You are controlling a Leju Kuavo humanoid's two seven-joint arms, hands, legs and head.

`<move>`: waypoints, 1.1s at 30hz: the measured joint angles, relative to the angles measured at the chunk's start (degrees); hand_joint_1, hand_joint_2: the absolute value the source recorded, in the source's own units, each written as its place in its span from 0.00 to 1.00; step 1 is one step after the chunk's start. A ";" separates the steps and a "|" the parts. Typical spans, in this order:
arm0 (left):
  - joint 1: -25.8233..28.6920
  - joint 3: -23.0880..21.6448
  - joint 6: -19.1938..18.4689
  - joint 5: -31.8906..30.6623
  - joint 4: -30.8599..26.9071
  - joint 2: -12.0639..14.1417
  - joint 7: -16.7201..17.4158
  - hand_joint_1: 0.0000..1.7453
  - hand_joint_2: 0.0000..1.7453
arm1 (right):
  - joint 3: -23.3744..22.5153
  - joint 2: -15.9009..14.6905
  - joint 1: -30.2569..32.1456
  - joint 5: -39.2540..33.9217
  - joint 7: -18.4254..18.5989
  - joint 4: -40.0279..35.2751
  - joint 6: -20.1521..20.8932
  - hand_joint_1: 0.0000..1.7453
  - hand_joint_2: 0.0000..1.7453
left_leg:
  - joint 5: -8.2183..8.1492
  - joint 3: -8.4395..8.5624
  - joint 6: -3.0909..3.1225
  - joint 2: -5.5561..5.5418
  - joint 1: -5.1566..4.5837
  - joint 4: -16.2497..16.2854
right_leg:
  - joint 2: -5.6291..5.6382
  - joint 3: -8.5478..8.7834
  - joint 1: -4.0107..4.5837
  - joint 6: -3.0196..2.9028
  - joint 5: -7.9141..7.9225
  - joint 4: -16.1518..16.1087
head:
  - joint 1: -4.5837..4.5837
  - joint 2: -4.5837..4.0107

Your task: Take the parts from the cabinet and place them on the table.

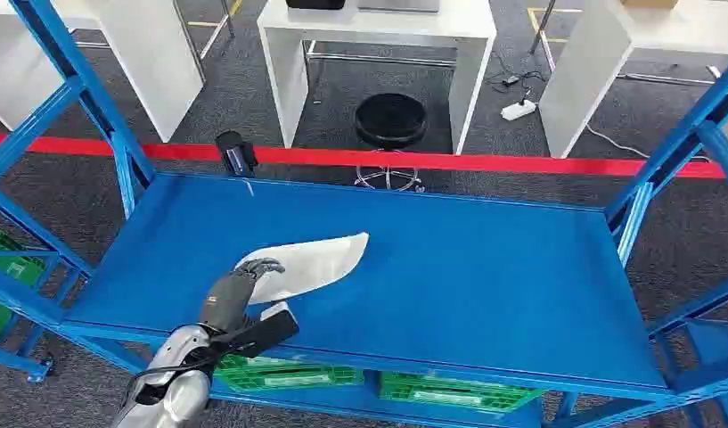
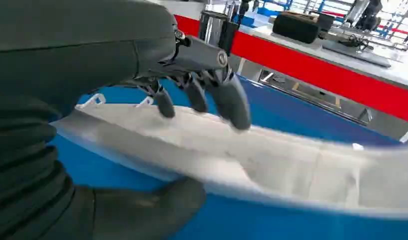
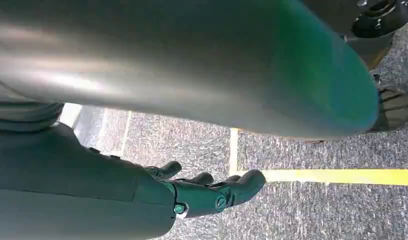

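Head view: left hand (image 1: 238, 292) grips the near end of the pale curved part (image 1: 311, 259), fingers (image 2: 230, 102) over it and thumb under, on the blue cabinet shelf (image 1: 485, 285). Right hand (image 3: 211, 192) hangs above carpet, fingers loosely apart, holding nothing.

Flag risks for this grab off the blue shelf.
The left hand holds only the near end of the long pale curved plastic part, so the far end may sag or swing on lifting. The blue upright post stands close on the left and could catch the part.
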 joint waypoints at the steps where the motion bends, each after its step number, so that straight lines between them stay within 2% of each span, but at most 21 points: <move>1: 0.01 0.15 -0.02 -0.02 0.04 0.00 0.00 1.00 1.00 | 0.00 0.00 0.00 0.00 0.00 0.00 0.00 0.00 0.00 | 0.00 0.00 0.00 0.00 0.00 0.00 | 0.00 0.00 0.00 0.00 0.00 0.00 | 0.02 0.00; 18: -0.36 1.36 -0.85 -0.72 0.57 1.07 -1.47 1.00 1.00 | 0.00 0.17 -0.02 0.20 -0.02 0.00 0.00 0.00 0.00 | 0.01 0.19 -0.03 0.00 0.00 -0.13 | 0.00 0.11 0.00 -0.05 -0.03 0.00 | 0.00 0.00; 25: 1.05 4.63 1.97 0.83 -0.59 1.07 -4.35 1.00 1.00 | 0.00 0.17 -0.01 0.70 0.00 0.00 0.00 0.00 0.00 | 0.04 0.28 -0.09 0.01 0.00 -0.20 | 0.01 0.14 0.00 -0.10 -0.04 0.00 | 0.00 0.00; 33: 1.98 6.21 2.25 0.96 -1.53 1.07 -4.81 1.00 1.00 | 0.00 0.15 -0.03 0.72 -0.02 0.00 0.00 0.00 0.00 | 0.04 0.27 -0.10 -0.01 -0.01 -0.25 | -0.01 0.14 0.00 -0.14 -0.07 0.00 | 0.02 0.00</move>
